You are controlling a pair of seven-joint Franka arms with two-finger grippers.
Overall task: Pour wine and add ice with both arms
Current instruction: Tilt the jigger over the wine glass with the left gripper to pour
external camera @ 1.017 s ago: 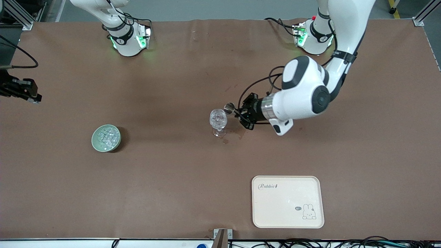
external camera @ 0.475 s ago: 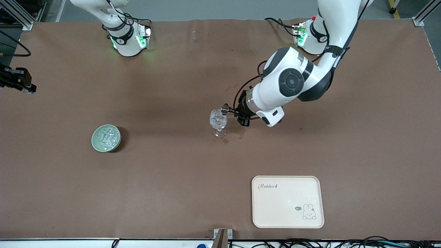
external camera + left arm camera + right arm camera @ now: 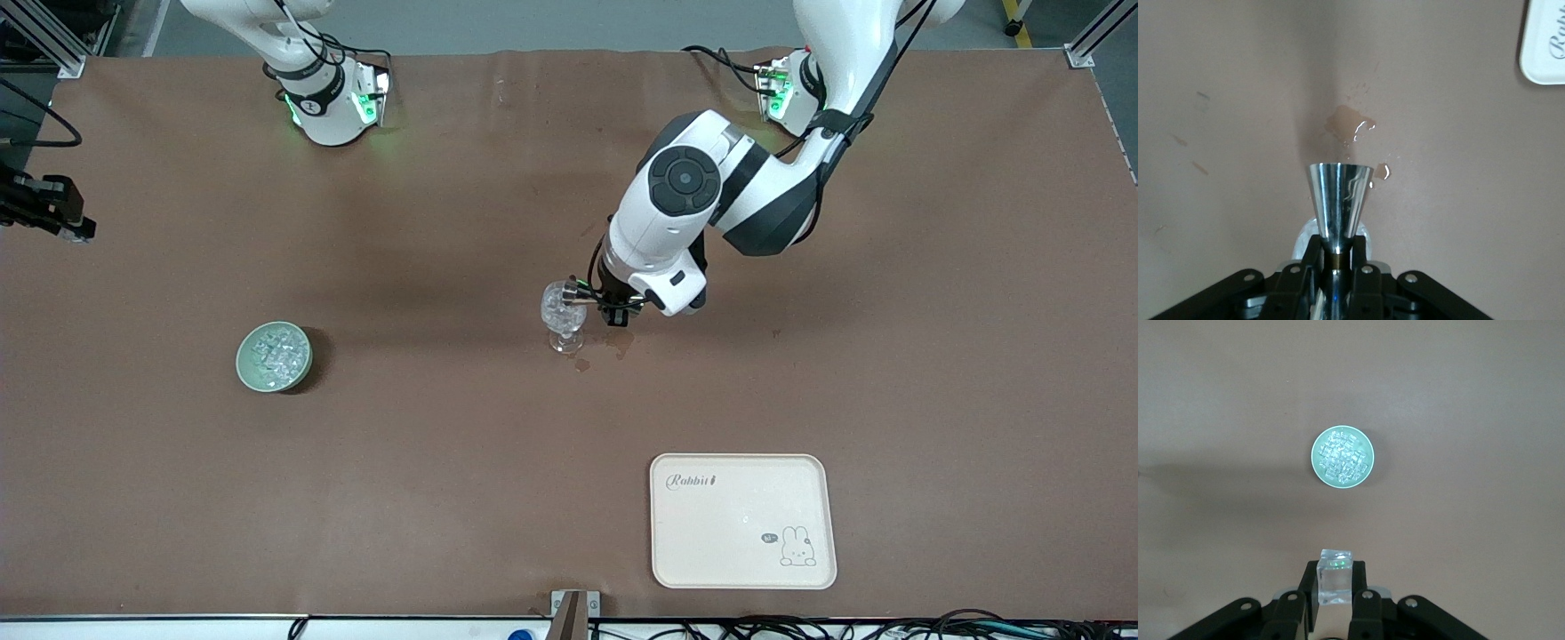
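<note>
A clear stemmed glass (image 3: 562, 313) stands mid-table with glittery contents. My left gripper (image 3: 597, 300) is shut on a shiny metal jigger (image 3: 576, 292), whose mouth is at the glass's rim. In the left wrist view the gripper (image 3: 1338, 245) clamps the jigger (image 3: 1339, 193) at its narrow waist. A pale green bowl (image 3: 244, 366) holds ice (image 3: 274, 354) toward the right arm's end. My right gripper (image 3: 62, 222) is high at that end of the table. In the right wrist view it (image 3: 1335, 579) is shut on one clear ice cube (image 3: 1335, 568), above the bowl (image 3: 1314, 460) of ice (image 3: 1342, 459).
A wet spill (image 3: 613, 345) lies on the brown table beside the glass's foot, and it also shows in the left wrist view (image 3: 1350, 125). A cream rabbit tray (image 3: 742, 520) lies nearer the front camera toward the left arm's end; its corner shows in the left wrist view (image 3: 1545, 47).
The left arm's wrist has swung round and the jigger has moved closer onto the glass's rim. The right gripper shifted a little farther from the front camera, then held.
</note>
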